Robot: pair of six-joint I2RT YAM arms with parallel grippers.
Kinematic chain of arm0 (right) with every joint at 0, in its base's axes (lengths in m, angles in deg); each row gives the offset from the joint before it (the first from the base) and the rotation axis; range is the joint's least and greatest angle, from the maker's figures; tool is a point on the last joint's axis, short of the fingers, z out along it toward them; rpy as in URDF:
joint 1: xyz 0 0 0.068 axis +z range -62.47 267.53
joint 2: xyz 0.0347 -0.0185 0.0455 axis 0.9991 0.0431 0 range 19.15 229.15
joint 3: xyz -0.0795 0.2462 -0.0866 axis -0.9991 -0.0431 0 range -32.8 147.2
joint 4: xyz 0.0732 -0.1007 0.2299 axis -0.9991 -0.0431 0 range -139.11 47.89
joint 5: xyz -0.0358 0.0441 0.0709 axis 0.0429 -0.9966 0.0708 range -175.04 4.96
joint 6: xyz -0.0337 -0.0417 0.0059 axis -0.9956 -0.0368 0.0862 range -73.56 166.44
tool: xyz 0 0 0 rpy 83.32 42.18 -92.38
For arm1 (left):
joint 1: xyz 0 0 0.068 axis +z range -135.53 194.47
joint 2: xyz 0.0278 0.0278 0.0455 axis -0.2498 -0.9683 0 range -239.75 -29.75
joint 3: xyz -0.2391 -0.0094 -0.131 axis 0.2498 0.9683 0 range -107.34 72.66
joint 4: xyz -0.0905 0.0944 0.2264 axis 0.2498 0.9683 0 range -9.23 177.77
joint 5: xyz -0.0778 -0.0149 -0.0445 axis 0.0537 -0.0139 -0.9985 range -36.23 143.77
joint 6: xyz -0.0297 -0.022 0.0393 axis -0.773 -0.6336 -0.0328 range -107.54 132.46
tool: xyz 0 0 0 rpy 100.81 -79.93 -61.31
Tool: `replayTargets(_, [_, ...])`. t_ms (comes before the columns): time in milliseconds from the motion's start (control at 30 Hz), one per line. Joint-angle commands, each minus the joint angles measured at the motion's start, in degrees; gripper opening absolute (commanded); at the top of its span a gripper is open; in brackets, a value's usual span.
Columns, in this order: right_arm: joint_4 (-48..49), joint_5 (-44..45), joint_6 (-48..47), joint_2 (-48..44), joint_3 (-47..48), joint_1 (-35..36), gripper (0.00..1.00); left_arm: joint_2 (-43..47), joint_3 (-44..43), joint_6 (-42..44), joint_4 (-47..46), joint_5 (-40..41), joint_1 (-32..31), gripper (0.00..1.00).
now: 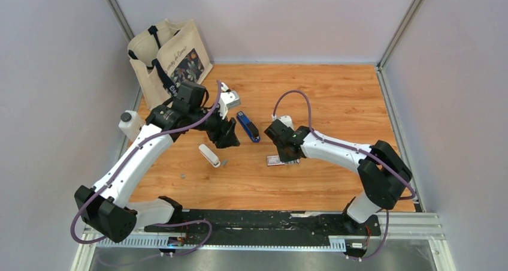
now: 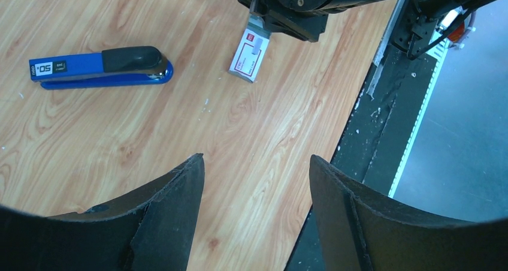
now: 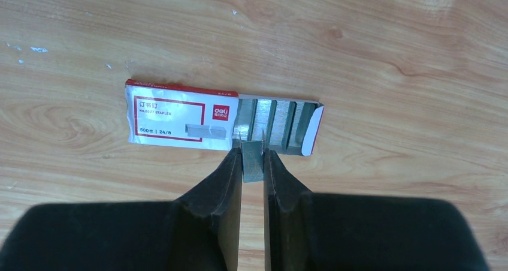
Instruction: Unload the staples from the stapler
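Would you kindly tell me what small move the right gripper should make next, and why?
Probably ease the right gripper slightly forward and open it, so the staple strip drops into the open tray of the staple box. Its fingers are shut on the strip right at the tray's near edge, and the tray holds similar rows of staples.

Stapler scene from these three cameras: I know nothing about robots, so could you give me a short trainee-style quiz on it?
1. True or false: the right gripper is shut on a strip of staples.
2. One word: is the staple box open or shut?
3. Choose one. The stapler lies: A) on the table, free of both grippers; B) on top of the staple box; C) between the right gripper's fingers.

Key: 1 true; 2 open; 3 A.
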Motion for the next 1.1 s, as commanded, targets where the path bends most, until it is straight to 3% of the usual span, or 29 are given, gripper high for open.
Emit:
replayTargets(0, [1.47, 1.78, 0.1, 1.48, 3.2, 0.33, 0.1, 1.58, 0.21, 1.31, -0.2, -0.91, 0.26, 0.72])
replayTargets(1067, [2.52, -2.7, -1.49, 4.29, 2.23, -1.86, 0.15, 2.45, 0.73, 1.66, -0.64, -2.59, 0.26, 0.72])
